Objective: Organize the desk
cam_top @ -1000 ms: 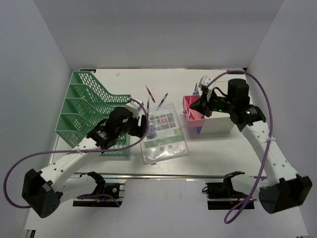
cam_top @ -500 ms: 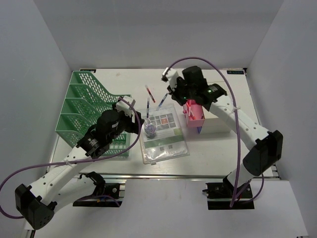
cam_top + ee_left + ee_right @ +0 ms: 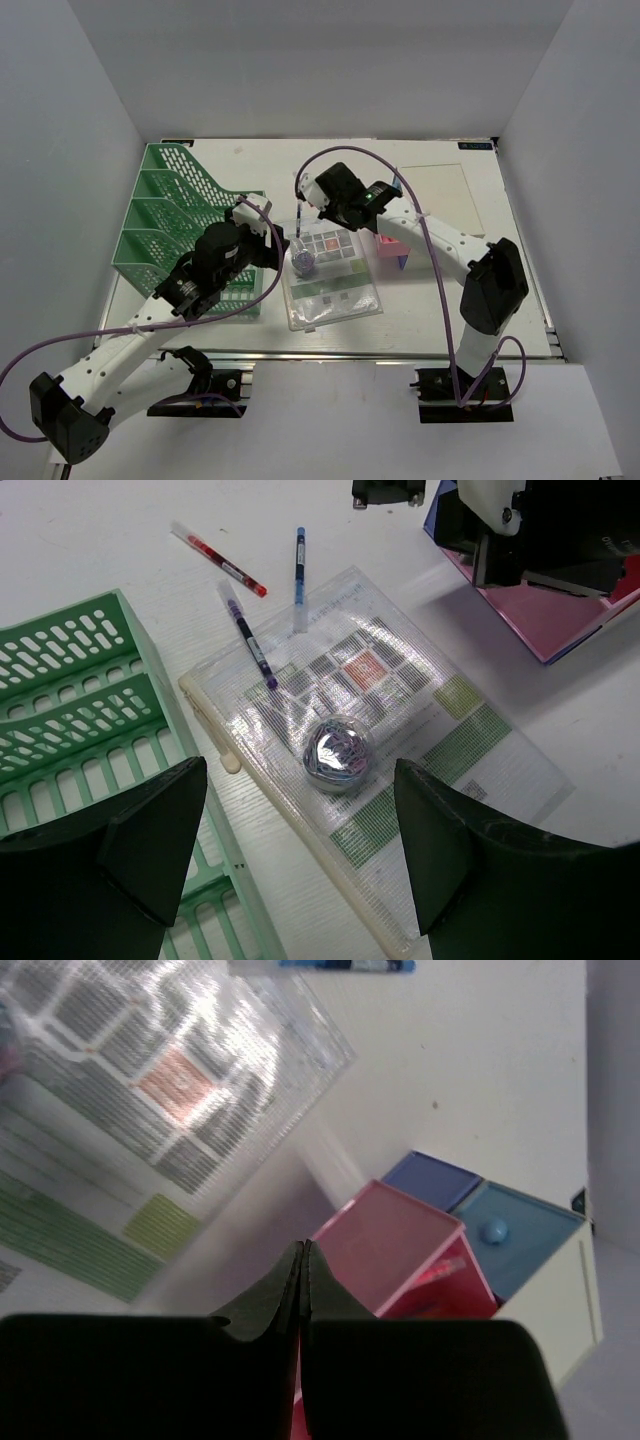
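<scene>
**Left fingers wide over the pouch, right fingers shut**

The left gripper (image 3: 300,780) hangs with its fingers wide apart and holds nothing. It is above a round tub (image 3: 335,752) of paper clips that sits on a clear pouch (image 3: 430,730). A purple pen (image 3: 250,635) lies with one end on the pouch's far-left part. A blue pen (image 3: 299,565) and a red pen (image 3: 218,558) lie near it, toward the tabletop's far edge. A green rack (image 3: 70,710) stands just beside the pouch, toward the left edge.

The right gripper (image 3: 303,1260) has its fingers pressed together and is empty. It is above the strip between the pouch and the open pink drawer (image 3: 390,1245) of a white box (image 3: 575,1300).

The desk (image 3: 440,300) carries all of this, with its rail along the near edge.
</scene>
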Tool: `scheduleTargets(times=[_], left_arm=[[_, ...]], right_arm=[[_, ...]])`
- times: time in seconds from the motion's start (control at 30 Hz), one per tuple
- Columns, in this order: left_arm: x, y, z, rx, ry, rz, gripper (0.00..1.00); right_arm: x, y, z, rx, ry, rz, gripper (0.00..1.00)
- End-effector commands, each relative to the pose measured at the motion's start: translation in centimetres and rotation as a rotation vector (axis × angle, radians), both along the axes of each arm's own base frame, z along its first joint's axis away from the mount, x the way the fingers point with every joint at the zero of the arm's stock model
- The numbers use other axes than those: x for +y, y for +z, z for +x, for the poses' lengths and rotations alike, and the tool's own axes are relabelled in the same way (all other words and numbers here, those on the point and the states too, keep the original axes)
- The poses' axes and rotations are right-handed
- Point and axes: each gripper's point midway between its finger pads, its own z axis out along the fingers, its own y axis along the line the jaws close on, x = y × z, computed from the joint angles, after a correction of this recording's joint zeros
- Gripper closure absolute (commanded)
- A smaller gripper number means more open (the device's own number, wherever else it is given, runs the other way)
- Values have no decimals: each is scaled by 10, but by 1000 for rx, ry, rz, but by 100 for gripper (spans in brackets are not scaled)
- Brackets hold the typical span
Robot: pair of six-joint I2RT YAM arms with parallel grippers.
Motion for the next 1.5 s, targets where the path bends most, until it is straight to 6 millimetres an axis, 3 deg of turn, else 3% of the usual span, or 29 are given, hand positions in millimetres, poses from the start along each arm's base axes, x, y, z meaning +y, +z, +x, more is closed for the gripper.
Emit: scheduleTargets(times=[0.0, 0.33, 0.77, 1.47], left_arm=[[4, 5, -1, -24, 6, -4, 15], [4, 8, -2, -28, 2, -11, 15], [4, 8, -3, -30, -1, -13, 15], [3, 5, -3, -23, -5, -10, 15]], right_arm=[[-25, 15, 15, -117, -86, -113, 100], [-54, -9, 21, -156, -155, -284, 100], [-89, -11, 32, -247, -236, -453, 100], [-155, -17, 32, -165, -354, -540, 100]])
